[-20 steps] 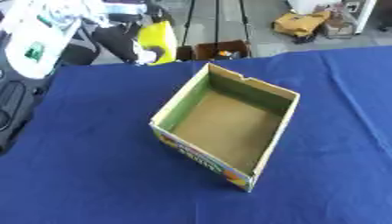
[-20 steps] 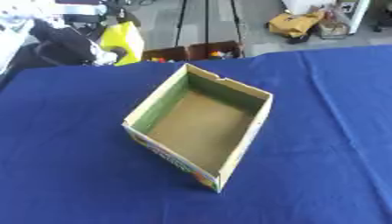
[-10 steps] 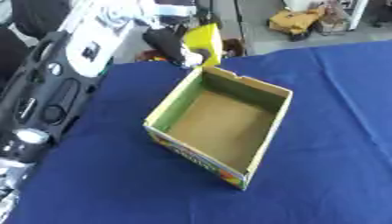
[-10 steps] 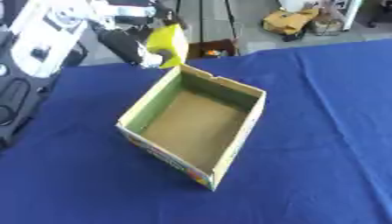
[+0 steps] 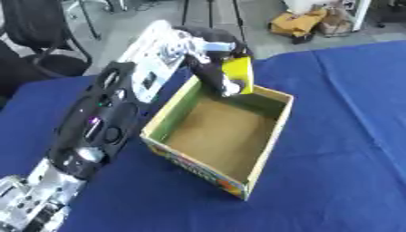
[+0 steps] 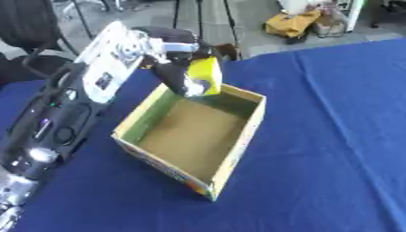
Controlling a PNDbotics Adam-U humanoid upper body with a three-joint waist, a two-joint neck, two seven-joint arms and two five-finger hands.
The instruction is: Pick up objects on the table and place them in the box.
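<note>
Left hand (image 5: 212, 63) — your fingers were curled round a yellow object (image 5: 238, 74), held over the far end of the open cardboard box (image 5: 266, 149). Box — sat on the blue tablecloth (image 5: 341, 136), interior bare. Right hand — not visible.

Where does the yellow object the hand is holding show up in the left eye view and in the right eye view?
Left eye view: the yellow object is upper centre, held by the left hand over the box's far end.
Right eye view: it sits a little further left, over that same end.
Shared landmark: the cardboard box on the blue table.
</note>
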